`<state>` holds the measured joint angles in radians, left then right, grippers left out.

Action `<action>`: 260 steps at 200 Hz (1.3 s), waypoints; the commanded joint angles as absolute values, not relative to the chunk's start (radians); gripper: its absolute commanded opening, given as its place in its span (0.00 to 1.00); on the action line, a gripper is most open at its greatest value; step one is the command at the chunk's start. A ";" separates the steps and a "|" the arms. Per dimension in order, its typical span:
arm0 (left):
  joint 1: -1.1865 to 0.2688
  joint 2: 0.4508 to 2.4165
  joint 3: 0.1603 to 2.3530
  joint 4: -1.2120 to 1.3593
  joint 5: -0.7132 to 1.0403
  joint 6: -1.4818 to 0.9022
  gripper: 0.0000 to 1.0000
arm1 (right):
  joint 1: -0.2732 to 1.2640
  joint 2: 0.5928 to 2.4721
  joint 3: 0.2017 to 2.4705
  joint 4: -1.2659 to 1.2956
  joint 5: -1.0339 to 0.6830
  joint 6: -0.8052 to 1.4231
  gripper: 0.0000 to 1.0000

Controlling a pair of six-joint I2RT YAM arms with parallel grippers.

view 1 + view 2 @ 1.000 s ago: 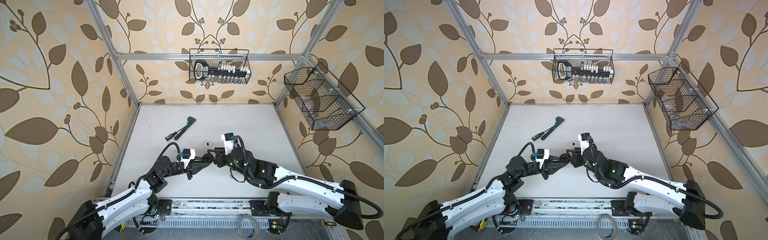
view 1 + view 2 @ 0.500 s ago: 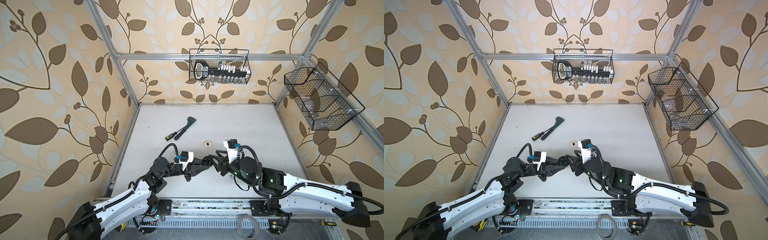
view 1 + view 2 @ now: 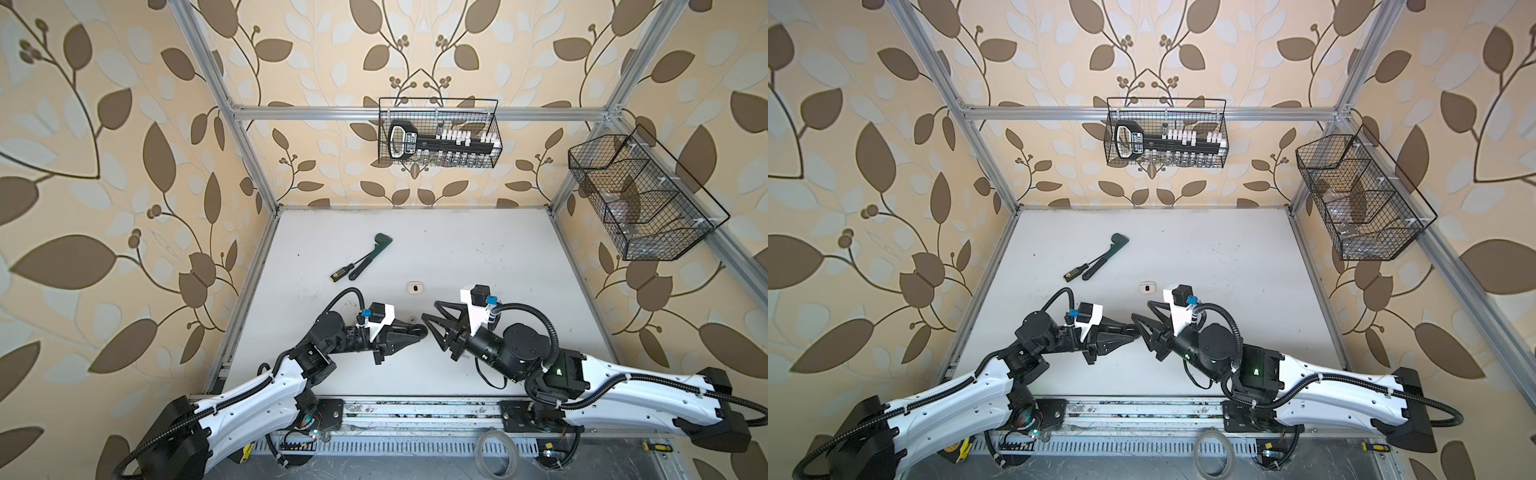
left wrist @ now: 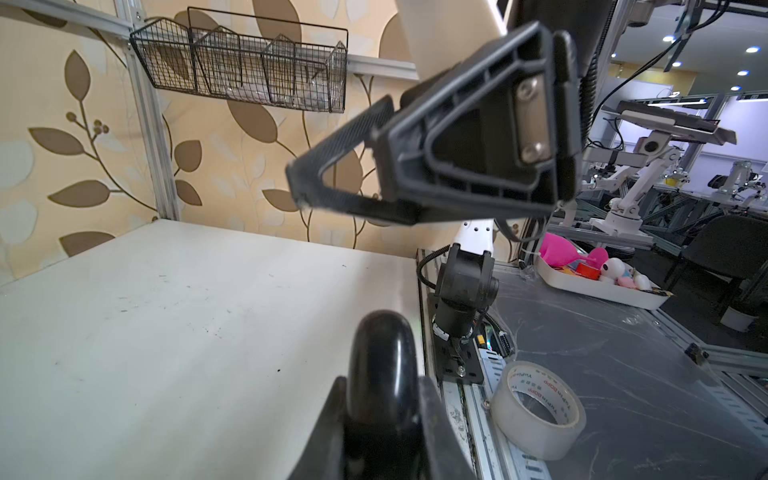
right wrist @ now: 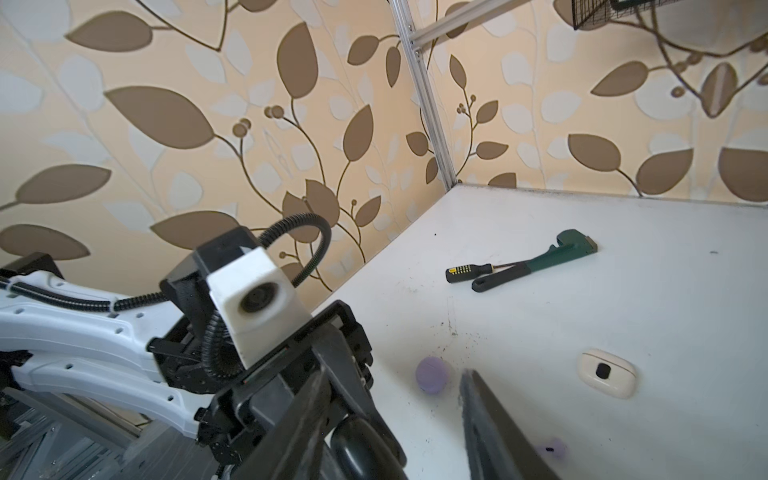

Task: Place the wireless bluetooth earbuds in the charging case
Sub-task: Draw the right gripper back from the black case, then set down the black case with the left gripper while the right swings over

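Only one bud is clear: a small lavender bud (image 5: 550, 449), loose on the bench (image 3: 478, 249) and partly hidden by a finger of the right end effector (image 3: 429, 316). A bigger lavender round piece (image 5: 432, 374) lies near it on the bench; whether it is a case or a bud I cannot tell. The cream case (image 3: 414, 287) lies flat just beyond both end effectors, with a dark spot on top; open or shut is unclear. The black case (image 4: 382, 357) is clamped in the left end effector (image 3: 415, 332) and looks shut. The right end effector has its jaws parted with nothing between them, its tips pointing at the black case, near but apart.

Progress, as a judgement: incomplete. No bud shows seated in any case, and no black or cream buds are in view. What is left is to open a case, pick up the buds and seat them.

Room: both end effectors work near the bench's front edge, with the rail (image 3: 395, 405) just past it and a tape roll (image 4: 536, 411) beyond that. The wrench (image 3: 370, 259) and screwdriver (image 3: 343, 272) lie close together toward the back left. The back and right of the bench are bare. The baskets (image 3: 648, 199) hang on the walls above. The tightest spot is the gap between the two end effectors.
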<state>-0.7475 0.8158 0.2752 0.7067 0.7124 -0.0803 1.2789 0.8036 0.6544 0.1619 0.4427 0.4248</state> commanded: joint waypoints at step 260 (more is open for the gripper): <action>-0.493 1.625 0.666 0.326 0.312 -0.791 0.00 | 1.020 0.813 0.600 -0.376 0.479 0.700 0.68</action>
